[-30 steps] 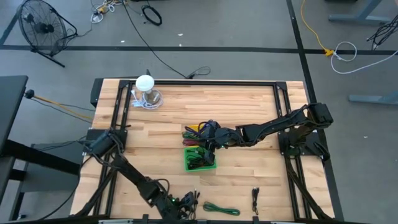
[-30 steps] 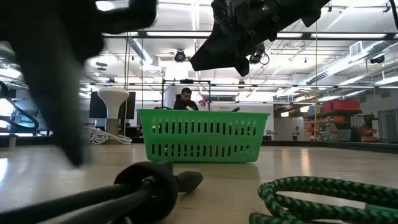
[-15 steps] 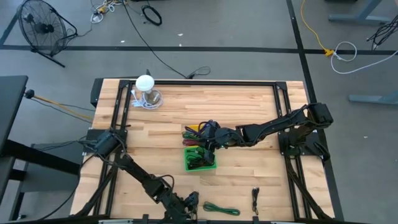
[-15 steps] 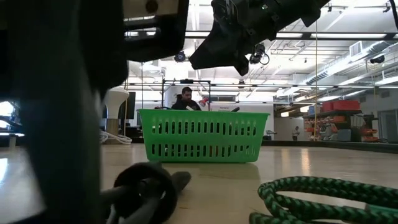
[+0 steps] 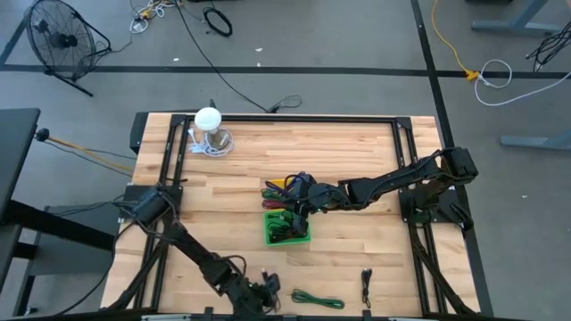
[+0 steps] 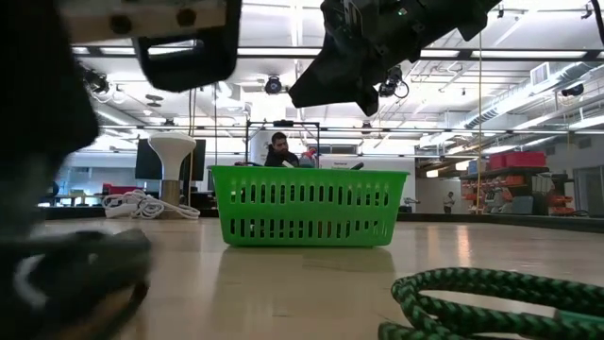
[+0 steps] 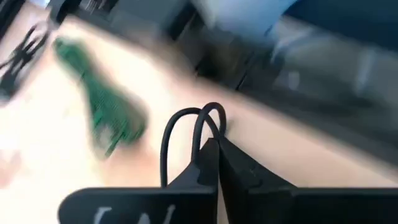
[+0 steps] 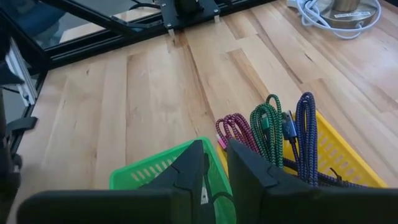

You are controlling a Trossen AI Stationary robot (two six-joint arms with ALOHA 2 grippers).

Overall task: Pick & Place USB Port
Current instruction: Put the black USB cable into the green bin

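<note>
Left hand point(image 7: 214, 163) clenched on a black cable point(image 7: 186, 134) at desk's 6 o'clock edge; pick done, placing into green basket point(image 5: 287, 229), centre, remains. Right hand point(image 8: 214, 163) hovers over it, slightly parted, empty.

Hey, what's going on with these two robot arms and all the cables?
The left gripper, near the front edge of the table, is shut on a black cable it seems to have just picked up. A green cable and another black cable lie nearby. The right gripper hovers over the green basket, beside a yellow tray of coiled cables. It looks like cables are being sorted into bins.
</note>
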